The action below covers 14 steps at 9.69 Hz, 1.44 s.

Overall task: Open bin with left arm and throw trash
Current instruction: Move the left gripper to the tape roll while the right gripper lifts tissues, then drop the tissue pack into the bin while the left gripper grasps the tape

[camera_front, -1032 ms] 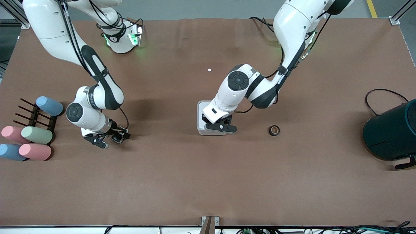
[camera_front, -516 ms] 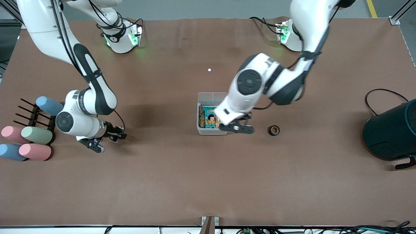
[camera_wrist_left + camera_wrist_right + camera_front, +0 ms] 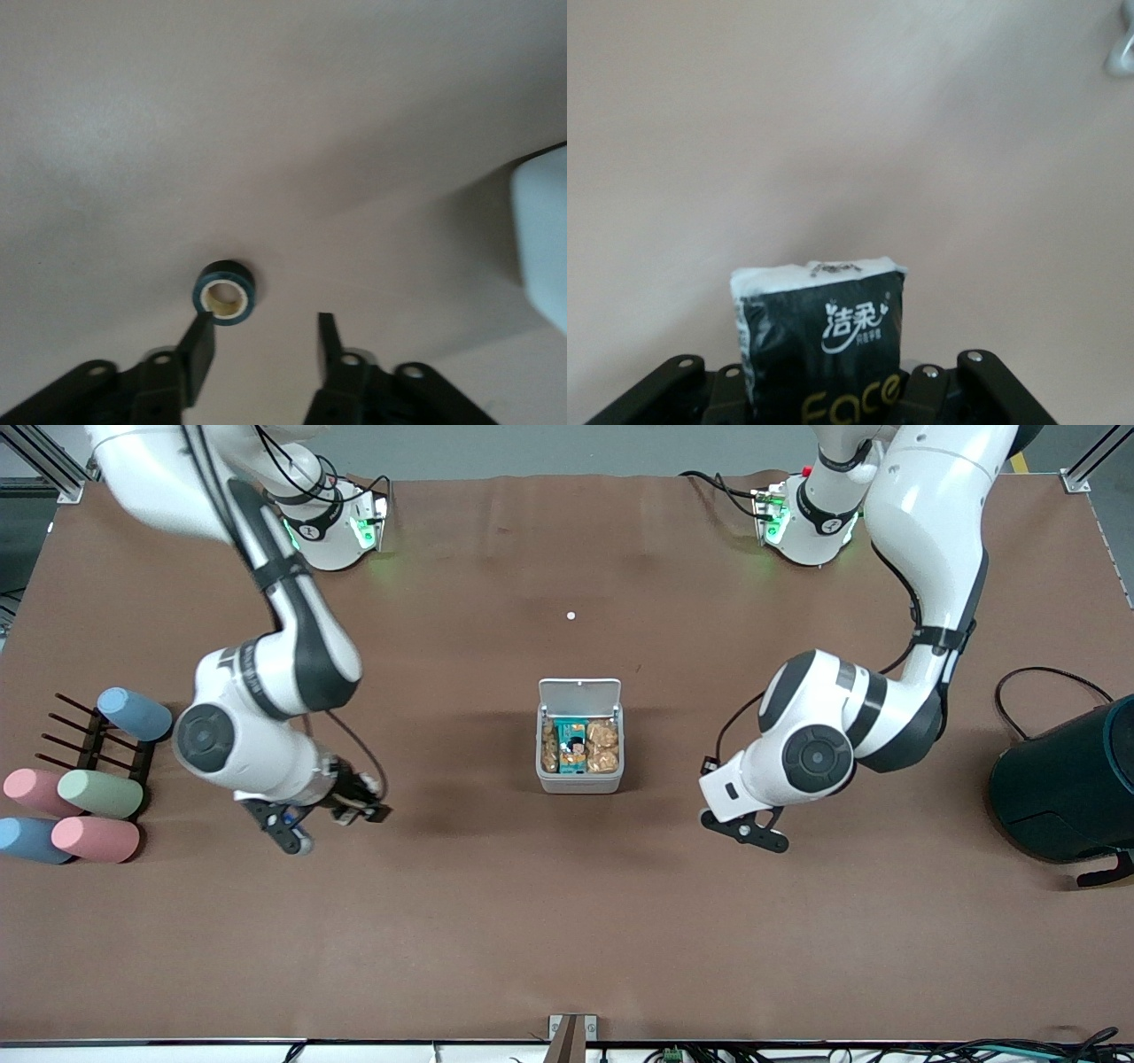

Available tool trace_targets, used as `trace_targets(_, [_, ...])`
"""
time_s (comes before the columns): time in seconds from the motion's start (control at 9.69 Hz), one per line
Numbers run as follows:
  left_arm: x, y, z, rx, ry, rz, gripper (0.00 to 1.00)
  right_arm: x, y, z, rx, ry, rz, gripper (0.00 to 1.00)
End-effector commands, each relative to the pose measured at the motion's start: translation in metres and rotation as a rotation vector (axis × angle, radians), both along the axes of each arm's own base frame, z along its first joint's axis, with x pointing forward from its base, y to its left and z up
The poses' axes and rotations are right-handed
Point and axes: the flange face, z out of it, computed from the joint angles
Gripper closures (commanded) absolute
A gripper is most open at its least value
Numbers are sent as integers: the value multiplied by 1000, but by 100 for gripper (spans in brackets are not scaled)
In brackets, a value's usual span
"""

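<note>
We see the bin (image 3: 579,771) in the middle of the table (image 3: 567,921), its white lid (image 3: 580,694) swung up and standing open on the side toward the robots' bases. Inside lie a teal printed packet (image 3: 573,748) and brownish snack pieces (image 3: 603,746).

The left gripper (image 3: 744,833) hangs low over the table beside the bin, toward the left arm's end. In the left wrist view its jaws stand apart with nothing between them, and the ring of tape (image 3: 224,292), dark with a pale core, lies on the table just off one fingertip (image 3: 202,341), apart from it. In the front view the tape is hidden under the left arm.

The right gripper (image 3: 306,828) is over the table toward the right arm's end, well apart from the bin. Its jaws are clamped on a black packet (image 3: 819,341) with a white top edge and printed lettering, shown upright in the right wrist view.

Near the table's edge at the right arm's end, a dark rack (image 3: 93,744) carries pastel cylinders (image 3: 99,793) in blue, pink and green. At the opposite edge sits a big dark teal drum (image 3: 1067,788) with a black cable (image 3: 1036,691) looping beside it. A tiny white speck (image 3: 570,615) lies between the bin and the bases.
</note>
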Motion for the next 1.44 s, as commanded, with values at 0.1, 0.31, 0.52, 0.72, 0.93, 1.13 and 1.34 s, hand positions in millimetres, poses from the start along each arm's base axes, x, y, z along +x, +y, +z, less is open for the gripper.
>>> trace_targets(0.1, [-19, 17, -45, 25, -80, -84, 1, -41, 134, 12, 20, 58, -457, 97])
trace_targets(0.31, [-34, 28, -73, -10, -117, -114, 1, -75, 208, -30, 31, 93, -701, 98])
trace_targets(0.52, [-41, 50, -95, -18, -143, -137, 1, -95, 234, -40, 33, 100, -724, 97])
trace_targets(0.72, [-47, 61, -104, -9, -137, -142, 1, -112, 254, -47, 26, 111, -695, 95])
trace_targets(0.93, [-51, 68, -110, -16, -118, -115, 1, -122, 264, -52, 16, 122, -732, 80])
trace_targets(1.13, [-56, 64, -112, -18, -108, -105, 1, -124, 268, -48, 19, 115, -724, 0])
trace_targets(1.34, [-60, 56, -113, -23, -98, -117, 61, -118, 264, -46, 23, 112, -725, 0])
